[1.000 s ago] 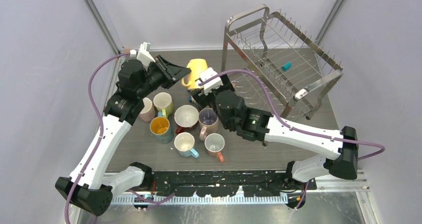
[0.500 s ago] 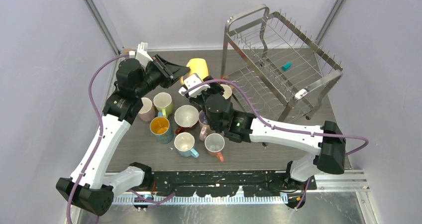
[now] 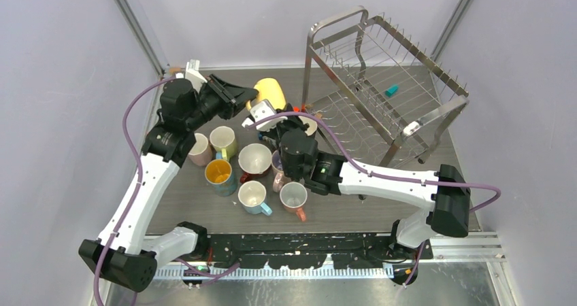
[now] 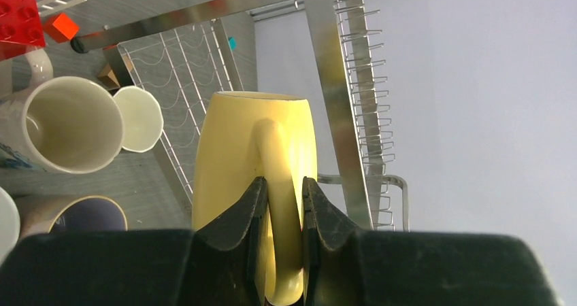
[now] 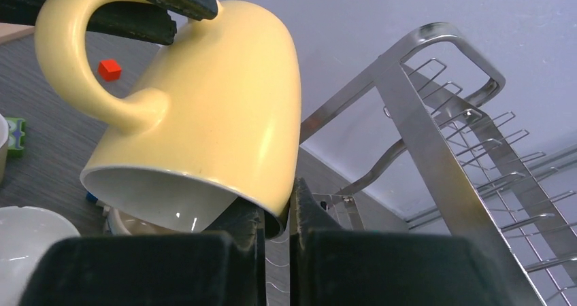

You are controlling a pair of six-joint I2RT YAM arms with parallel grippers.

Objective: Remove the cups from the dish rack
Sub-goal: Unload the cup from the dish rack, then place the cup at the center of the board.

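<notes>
A pale yellow cup point(image 3: 271, 88) hangs tilted in the air just left of the dish rack point(image 3: 381, 68). My left gripper point(image 4: 284, 183) is shut on its handle, the loop pinched between both fingers. My right gripper point(image 5: 277, 204) is shut on the cup's point(image 5: 224, 95) lower rim, one finger inside the mouth and one outside. In the top view my left gripper point(image 3: 246, 100) reaches the cup from the left and my right gripper point(image 3: 275, 113) from below. Several other cups point(image 3: 254, 160) stand grouped on the table. No cup shows on the silver wire rack point(image 5: 422, 115).
A small teal piece point(image 3: 390, 90) lies beneath the rack's upper tier. A beige cup point(image 3: 309, 124) stands by the rack's foot. Red toy blocks point(image 4: 17, 13) and a small red cube point(image 5: 109, 69) lie on the grey table point(image 3: 381, 197). Purple walls close in on both sides.
My right arm shifted slightly at the yellow cup, and its jaws went from open to shut on the rim. My left gripper kept hold of the handle, shifting slightly.
</notes>
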